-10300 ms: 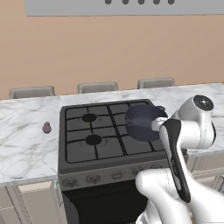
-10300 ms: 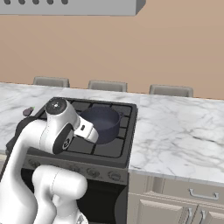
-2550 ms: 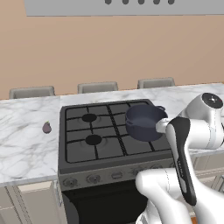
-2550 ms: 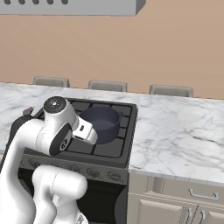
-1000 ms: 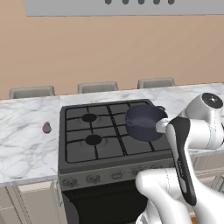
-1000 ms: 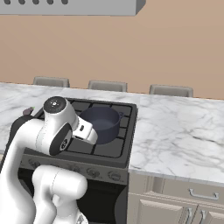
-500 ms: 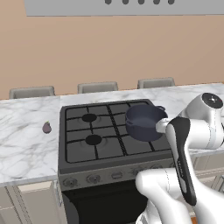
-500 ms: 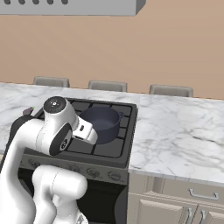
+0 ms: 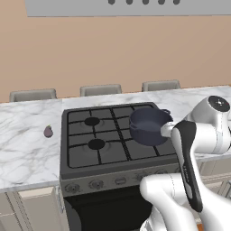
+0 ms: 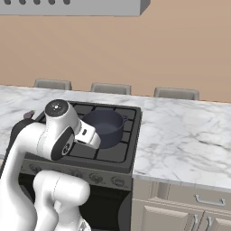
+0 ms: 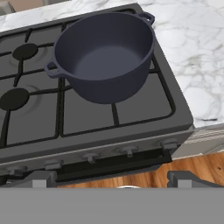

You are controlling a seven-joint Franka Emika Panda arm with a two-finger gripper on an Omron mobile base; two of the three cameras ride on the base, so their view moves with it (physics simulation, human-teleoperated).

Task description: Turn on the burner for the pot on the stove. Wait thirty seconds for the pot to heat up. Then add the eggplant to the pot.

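Note:
The dark blue-grey pot (image 9: pixel 149 126) (image 10: pixel 104 126) (image 11: pixel 105 57) stands empty on the right front grate of the stove (image 9: pixel 103 155) (image 10: pixel 118 153) (image 11: pixel 144 105). I see no flame under it. On the marble counter left of the stove lies the small purple eggplant (image 9: pixel 48 131), far from the pot. My gripper (image 11: pixel 114 179) hangs in front of the stove, above the row of front knobs (image 11: pixel 129 151), looking down over them at the pot. Its jaws stand wide open with nothing between them. In both base views my forearm crosses in front of the pot.
Marble counter (image 9: pixel 27 153) (image 10: pixel 180 135) runs on both sides of the stove. Several chair backs (image 9: pixel 100 90) stand behind it. A range hood (image 10: pixel 72 6) hangs above. Cabinet drawers (image 10: pixel 198 205) sit right of the stove, and wood floor (image 11: pixel 197 164) lies below.

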